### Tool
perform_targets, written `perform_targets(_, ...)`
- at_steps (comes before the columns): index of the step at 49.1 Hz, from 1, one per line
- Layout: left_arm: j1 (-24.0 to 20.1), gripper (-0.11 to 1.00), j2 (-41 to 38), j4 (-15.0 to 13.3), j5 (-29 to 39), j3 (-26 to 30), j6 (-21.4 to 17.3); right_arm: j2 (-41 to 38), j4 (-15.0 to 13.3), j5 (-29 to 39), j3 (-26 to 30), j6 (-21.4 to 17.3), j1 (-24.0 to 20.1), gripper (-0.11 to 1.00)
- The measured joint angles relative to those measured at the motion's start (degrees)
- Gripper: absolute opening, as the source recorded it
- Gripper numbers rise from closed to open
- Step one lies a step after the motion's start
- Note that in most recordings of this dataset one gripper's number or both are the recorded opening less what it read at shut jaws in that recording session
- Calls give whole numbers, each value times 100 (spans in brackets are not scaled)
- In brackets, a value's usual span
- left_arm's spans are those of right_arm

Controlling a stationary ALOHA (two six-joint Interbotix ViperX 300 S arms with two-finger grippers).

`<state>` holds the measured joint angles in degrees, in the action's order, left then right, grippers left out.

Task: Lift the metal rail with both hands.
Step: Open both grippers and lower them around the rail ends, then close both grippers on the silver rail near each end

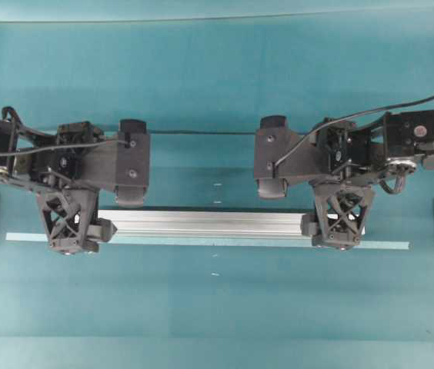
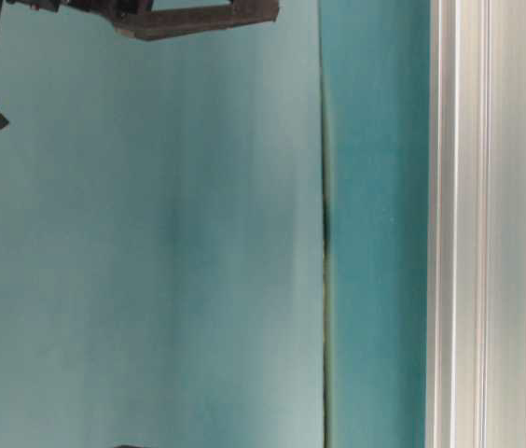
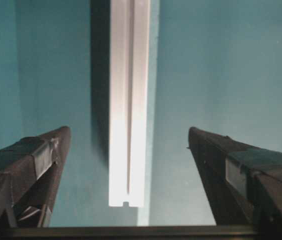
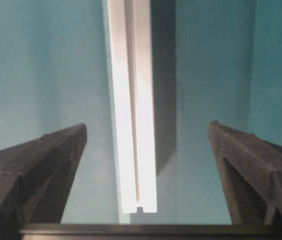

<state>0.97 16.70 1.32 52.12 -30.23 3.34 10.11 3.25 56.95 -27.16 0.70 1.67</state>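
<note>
The metal rail (image 1: 201,224) lies on the table — both grippers' jaws wide apart, gripping nothing.

Teal table (image 1: 217,307), rail and strip on it.
The metal rail (image 1: 201,223) lies lengthwise beside a thin pale tape strip (image 1: 386,245).

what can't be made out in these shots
- Overhead view: the left end of the metal rail is covered by the left gripper; the right end shows just past the right gripper.
- Wrist views: each shows one rail end between wide-open fingers; the far end runs off the top edge.
- Table-level view: the rail is cropped top and bottom; dark robot parts show at the top and left edges.
</note>
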Motion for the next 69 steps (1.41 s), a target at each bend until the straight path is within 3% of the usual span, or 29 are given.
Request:
perform_targets(20, 0, 98, -264, 0, -650, -527, 97, -44, 18, -554, -431, -26, -26, 100)
perform_targets(41, 9, 98, -624, 0, -1397, -984, 176, -202, 255, -1362, -1099, -26, -132, 100)
perform_targets(69, 9, 98, -1081, 0, -2013, -1195, 176, -598, 272, -2065, -1433, -9, -141, 100)
